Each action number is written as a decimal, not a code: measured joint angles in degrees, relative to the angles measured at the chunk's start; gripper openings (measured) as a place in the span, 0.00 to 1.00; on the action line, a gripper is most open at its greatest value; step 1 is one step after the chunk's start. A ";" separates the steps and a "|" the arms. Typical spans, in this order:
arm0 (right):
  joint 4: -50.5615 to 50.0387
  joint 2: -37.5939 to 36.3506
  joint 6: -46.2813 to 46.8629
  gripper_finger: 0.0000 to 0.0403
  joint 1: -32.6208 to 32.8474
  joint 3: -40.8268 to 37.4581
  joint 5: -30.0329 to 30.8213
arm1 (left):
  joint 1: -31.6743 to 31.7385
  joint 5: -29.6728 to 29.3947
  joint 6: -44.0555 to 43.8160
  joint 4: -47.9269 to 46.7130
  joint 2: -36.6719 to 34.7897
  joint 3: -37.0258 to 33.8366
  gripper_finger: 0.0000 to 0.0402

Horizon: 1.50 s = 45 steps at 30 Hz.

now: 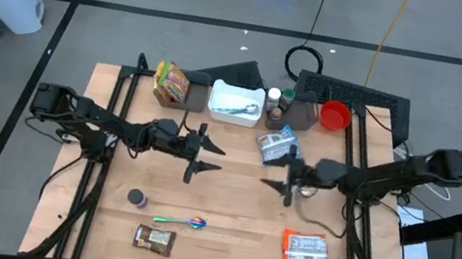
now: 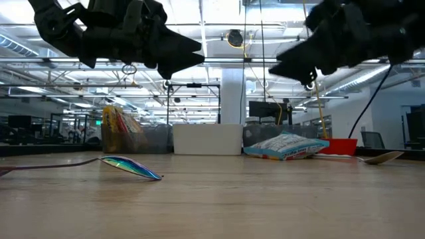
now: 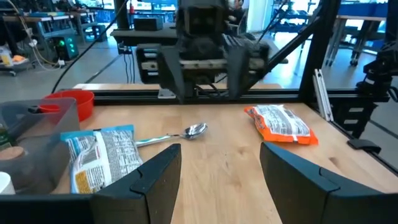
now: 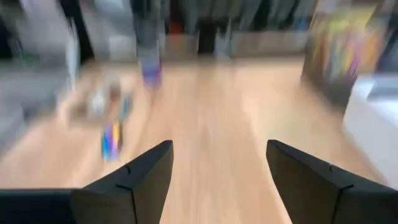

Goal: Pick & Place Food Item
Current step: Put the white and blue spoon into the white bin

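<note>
Nearest us in the high view lie 2 packets at the table's near edge: a small brown snack bar on the left and an orange food pouch on the right, with an iridescent spoon just above the bar. We cannot tell from the task which food item is meant. The blue-and-white bag lies just beyond the right gripper, which makes it the nearest candidate for that arm; its long axis runs slantwise toward the far edge, close to the white tray.

Both arms hang over mid-table, fingers pointing toward each other. The left gripper holds nothing, its jaws parted to a middling gap. The right gripper's jaws stand wide and empty in its wrist view.

The orange pouch sits well apart from the right gripper, toward the near edge; the snack bar lies likewise from the left. All 3 packets look like crinkled, glossy film, soft and flattish, so we judge a pinch across the short side would suit best. The table is pale, smooth wood.
</note>
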 joint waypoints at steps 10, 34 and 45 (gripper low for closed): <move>-70.85 0.21 5.81 0.60 7.04 24.98 7.56 | 0.04 -2.19 0.19 -0.33 0.00 0.02 0.56; -85.34 6.03 34.01 0.56 27.22 15.84 19.10 | 1.77 -6.36 0.78 -0.36 -0.02 0.04 0.56; -78.43 6.03 32.14 0.52 27.15 9.10 22.08 | 1.77 -6.34 0.36 -1.41 -0.04 0.04 0.56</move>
